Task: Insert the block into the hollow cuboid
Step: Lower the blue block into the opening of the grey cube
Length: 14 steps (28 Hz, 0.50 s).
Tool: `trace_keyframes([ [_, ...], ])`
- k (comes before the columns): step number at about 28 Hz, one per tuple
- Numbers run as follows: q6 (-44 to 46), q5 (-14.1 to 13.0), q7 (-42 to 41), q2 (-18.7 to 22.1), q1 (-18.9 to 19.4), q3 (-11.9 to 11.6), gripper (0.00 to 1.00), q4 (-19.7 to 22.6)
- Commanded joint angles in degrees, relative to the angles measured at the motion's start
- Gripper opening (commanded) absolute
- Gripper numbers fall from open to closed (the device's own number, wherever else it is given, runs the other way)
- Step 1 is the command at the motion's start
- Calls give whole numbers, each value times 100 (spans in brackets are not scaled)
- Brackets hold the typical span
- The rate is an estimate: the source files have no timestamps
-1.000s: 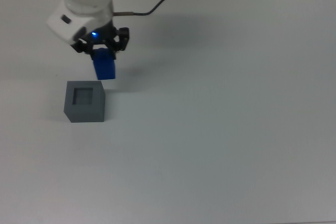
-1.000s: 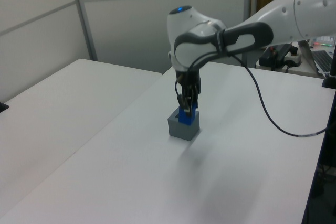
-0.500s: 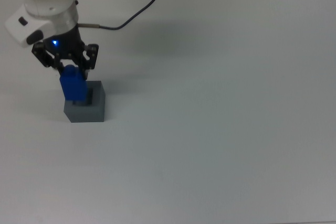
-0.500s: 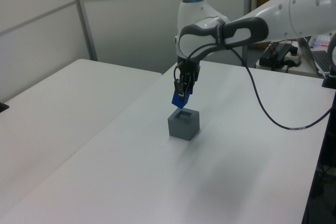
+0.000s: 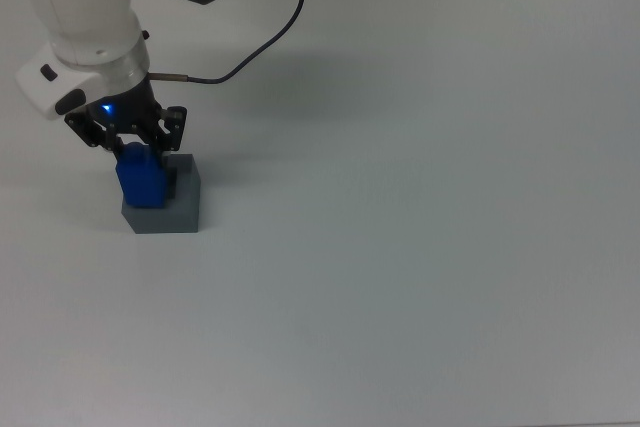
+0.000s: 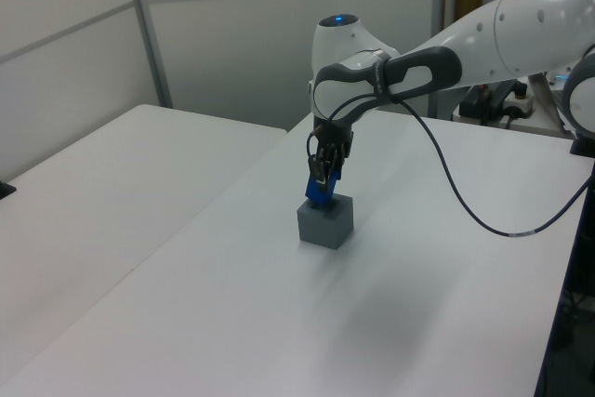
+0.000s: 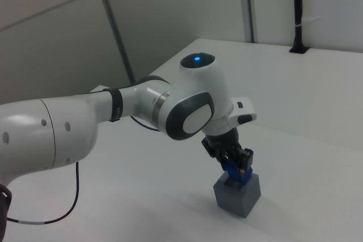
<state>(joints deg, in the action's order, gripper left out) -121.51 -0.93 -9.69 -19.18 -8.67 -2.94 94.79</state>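
The bright-blue block hangs directly over the dark-grey hollow cuboid, its lower end at the top recess. My gripper is shut on the block's upper part. In the left view the block meets the top of the hollow cuboid, under the gripper. The right view shows the gripper holding the block just above the hollow cuboid. The recess itself is partly hidden by the block.
A black cable runs from the wrist across the white table toward the top view's upper edge. In the left view a second white table adjoins on the left view's left, and equipment stands at the far right.
The gripper has moved sideways with the block, bringing its bottom end from beside the hollow cuboid to the recess opening. The cuboid has stayed in place.
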Motion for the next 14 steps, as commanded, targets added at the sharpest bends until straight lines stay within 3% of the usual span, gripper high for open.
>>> trace_keyframes([
  [1, 215, 93, 20, 2, 6, -5, 0, 4],
  [14, 778, 163, -104, 125, 6, -5, 0, -22],
])
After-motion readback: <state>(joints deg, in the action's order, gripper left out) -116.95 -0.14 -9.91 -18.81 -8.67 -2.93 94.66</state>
